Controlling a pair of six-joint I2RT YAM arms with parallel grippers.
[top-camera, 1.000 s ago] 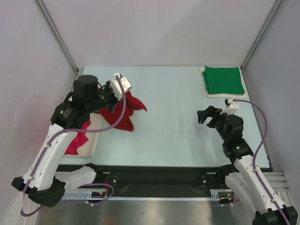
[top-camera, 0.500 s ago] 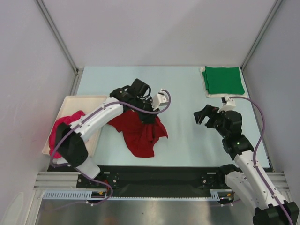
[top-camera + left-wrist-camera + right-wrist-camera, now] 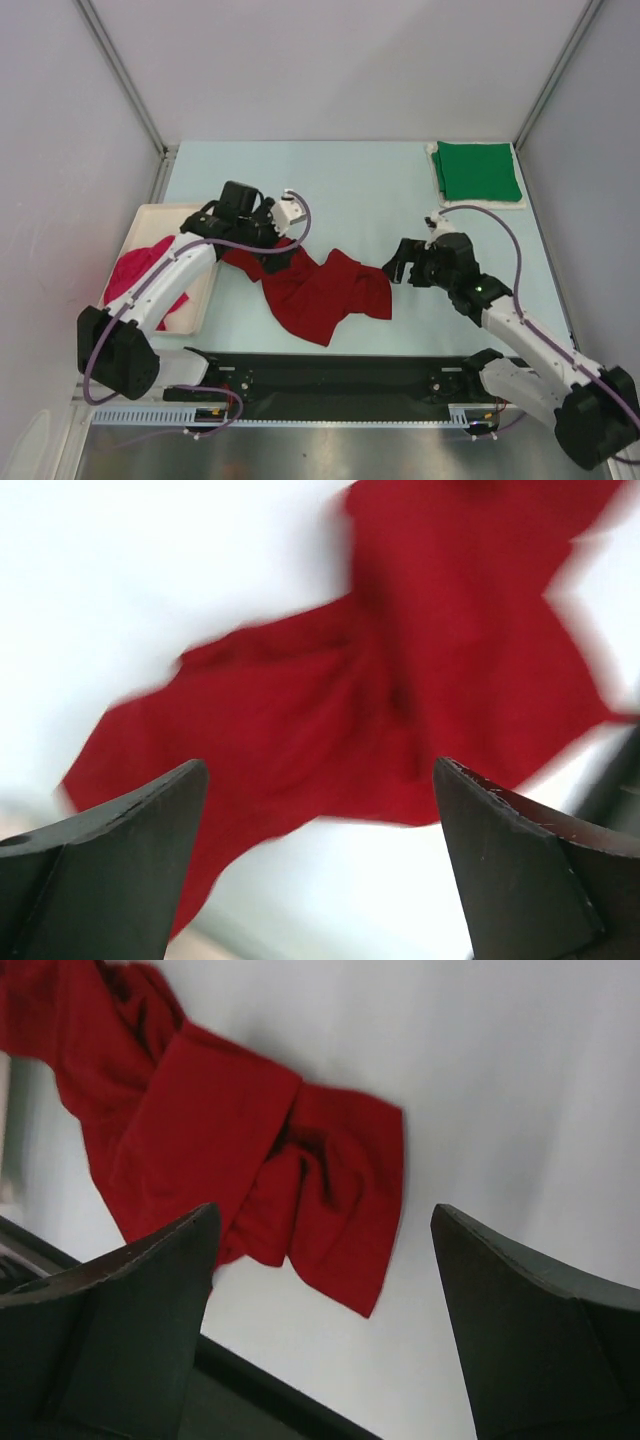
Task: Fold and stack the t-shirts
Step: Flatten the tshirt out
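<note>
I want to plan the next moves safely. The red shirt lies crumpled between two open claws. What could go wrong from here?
1. The red shirt is bunched in overlapping layers; the left claw may pinch several at once.
2. Its near edge lies close to the black rail; a pull toward the arms might drag it off the table.
3. The right claw hovers by the same shirt; the arms could collide.

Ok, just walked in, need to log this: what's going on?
Two robot arms work on a crumpled dark red t-shirt on the table: both grippers are open, the left gripper above its left end, the right gripper beside its right edge. A green t-shirt lies folded far right; a pink t-shirt sits in the tray.
</note>
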